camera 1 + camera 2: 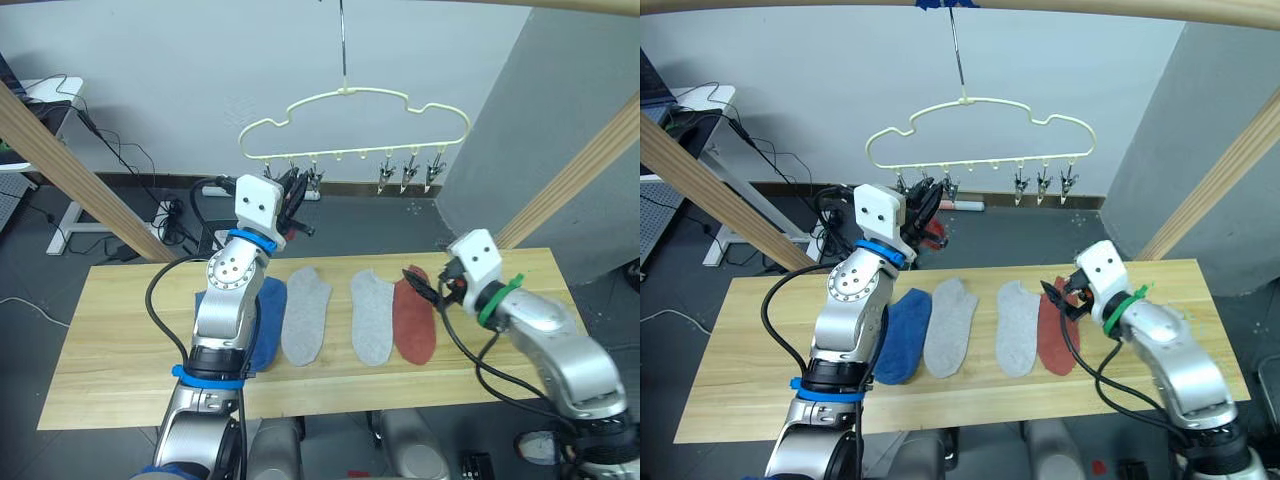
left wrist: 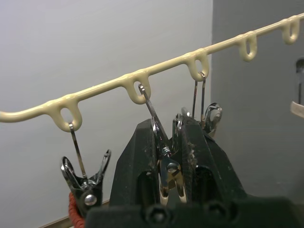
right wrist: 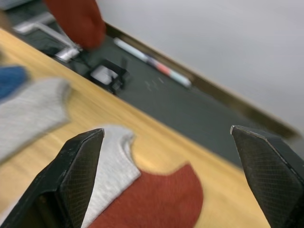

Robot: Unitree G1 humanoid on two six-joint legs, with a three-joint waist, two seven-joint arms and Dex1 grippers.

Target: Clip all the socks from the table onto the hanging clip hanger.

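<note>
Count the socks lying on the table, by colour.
Blue sock: 1, partly behind the left arm
Grey socks: 2
Red sock: 1
Total: 4

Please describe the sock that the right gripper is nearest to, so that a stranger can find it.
On the table, four socks lie in a row. Take the last one at the robot's right end, by the open right gripper: the red sock. Its only neighbour is grey.

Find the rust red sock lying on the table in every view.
Left eye view: rust red sock, rightmost in the row.
Right eye view: rightmost again.
Left wrist view: aimed at the clip hanger.
Right wrist view: between the right hand's open fingers.
Landmark: the light grey sock beside it.
</note>
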